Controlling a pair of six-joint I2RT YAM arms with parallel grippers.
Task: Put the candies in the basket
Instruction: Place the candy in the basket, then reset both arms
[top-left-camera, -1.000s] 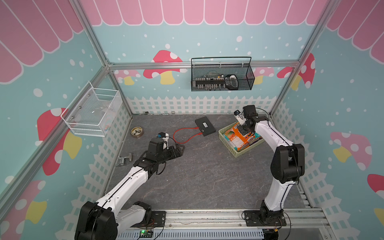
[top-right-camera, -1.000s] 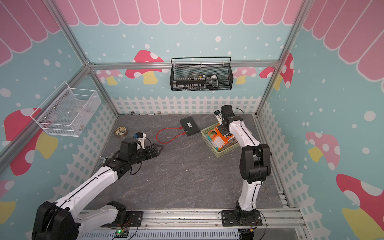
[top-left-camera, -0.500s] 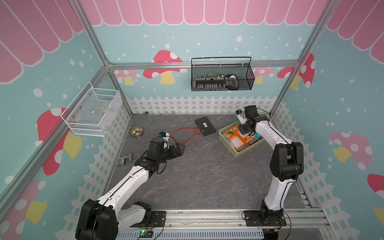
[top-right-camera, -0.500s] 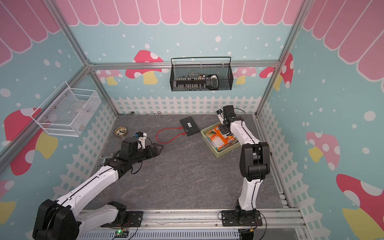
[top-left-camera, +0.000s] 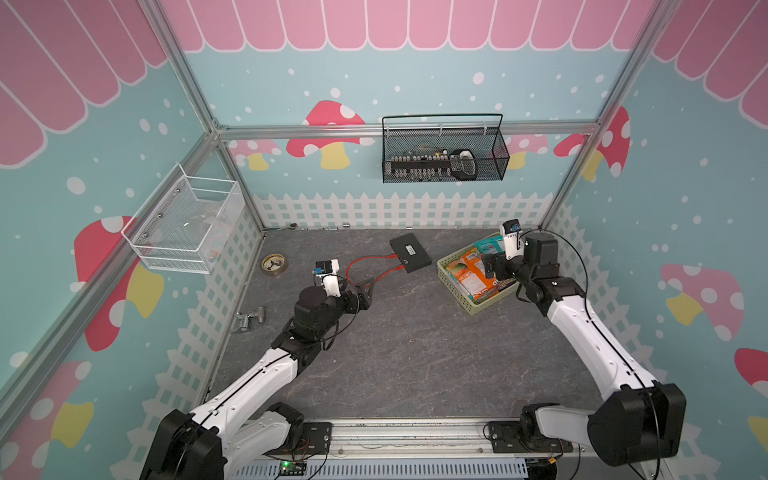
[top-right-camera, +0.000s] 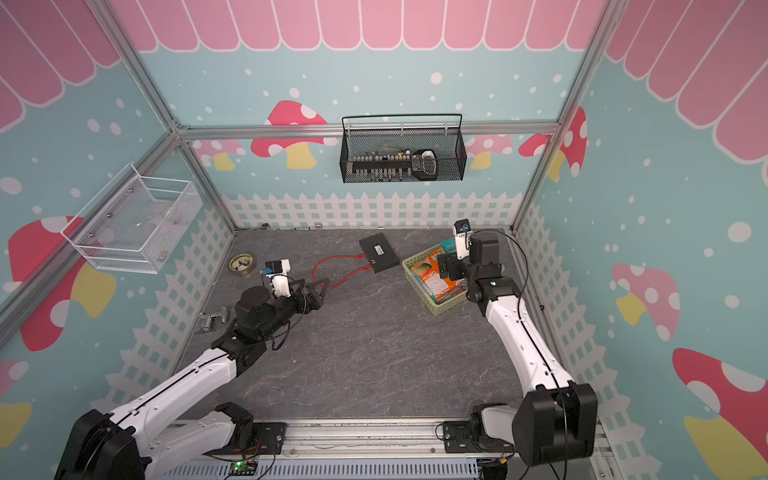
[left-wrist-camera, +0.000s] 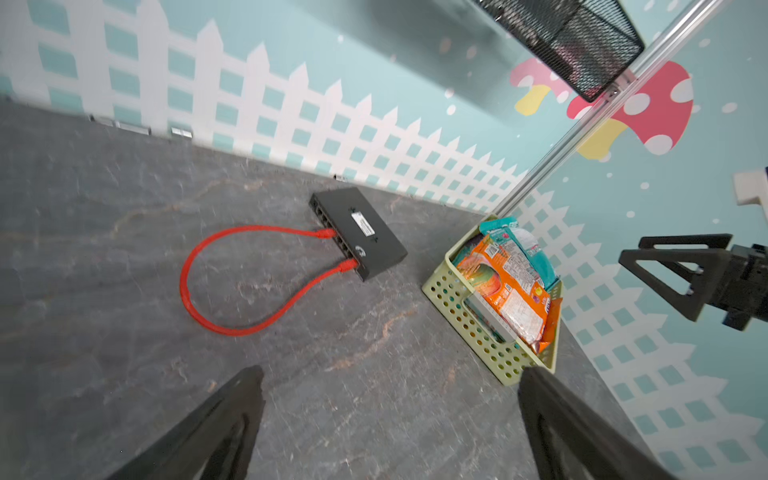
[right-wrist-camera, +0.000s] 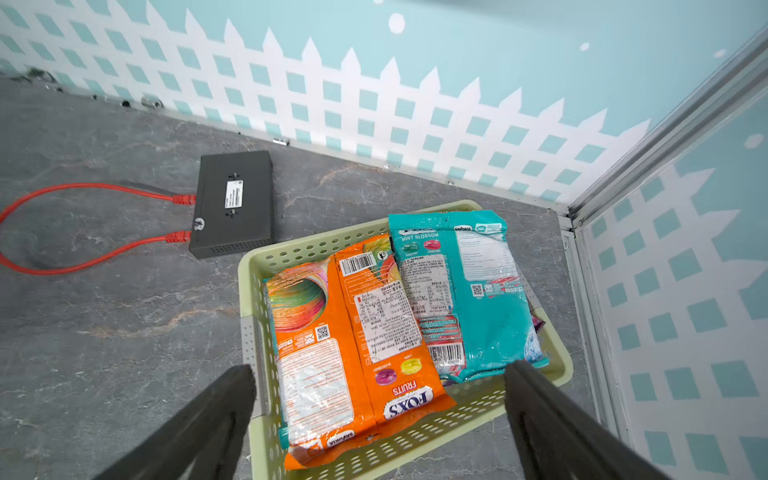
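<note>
candies in basket — underlayer obscured

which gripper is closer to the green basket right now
Right. The right gripper hangs open directly over the basket and its candies. The left gripper, also open, is across the table by the red cable loop.

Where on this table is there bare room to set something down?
Widest bare patch: the middle and near half of the table, between left arm and right arm, nearer than the red cable and basket. Smaller: the back strip along the fence, between tape roll and black box. Crowded: the basket, piled with candies, right gripper open over it.
</note>
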